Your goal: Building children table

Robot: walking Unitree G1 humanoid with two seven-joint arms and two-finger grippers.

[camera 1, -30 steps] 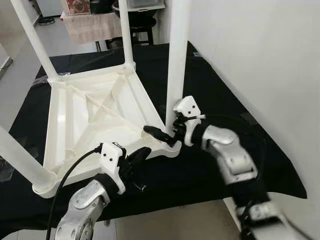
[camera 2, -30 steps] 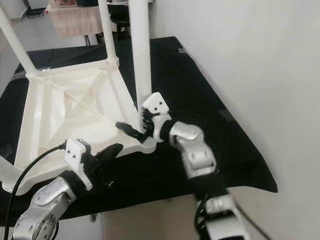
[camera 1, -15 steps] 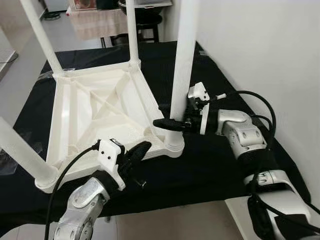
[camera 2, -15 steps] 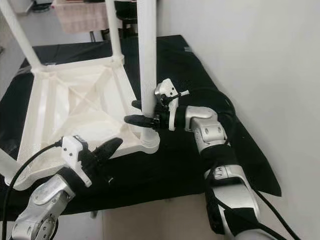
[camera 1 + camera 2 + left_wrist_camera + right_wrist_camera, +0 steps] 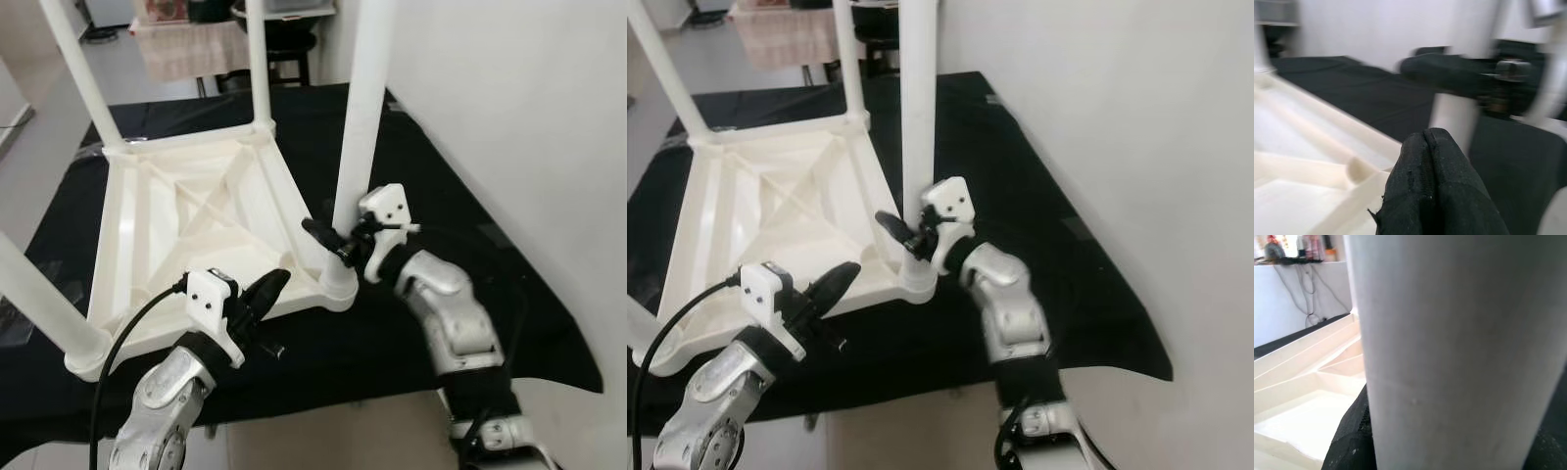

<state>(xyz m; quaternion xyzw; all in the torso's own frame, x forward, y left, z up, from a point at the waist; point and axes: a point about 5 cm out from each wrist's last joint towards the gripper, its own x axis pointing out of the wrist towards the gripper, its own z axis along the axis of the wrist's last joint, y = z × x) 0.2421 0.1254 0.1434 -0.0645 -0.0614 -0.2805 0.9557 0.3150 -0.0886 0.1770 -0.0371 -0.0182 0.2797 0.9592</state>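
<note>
At the near edge of the black-draped tabletop (image 5: 460, 186), the left gripper (image 5: 266, 291), fingers pressed together, hovers over the rim of one white children's table (image 5: 186, 220) lying upside down. Just beyond, the right gripper (image 5: 328, 239) straddles the base of the nearest corner leg (image 5: 361, 117); whether it pinches the leg cannot be told. Four legs stand upright, one per corner. Farther back, a cloth-covered stand (image 5: 191, 44).

I see a black cloth (image 5: 460, 206) covering the work surface. At my three o'clock stands a plain white wall (image 5: 529, 108). Up at twelve o'clock there is a pale tablecloth (image 5: 191, 47) and a dark stool (image 5: 284, 49) on grey floor (image 5: 39, 157).
</note>
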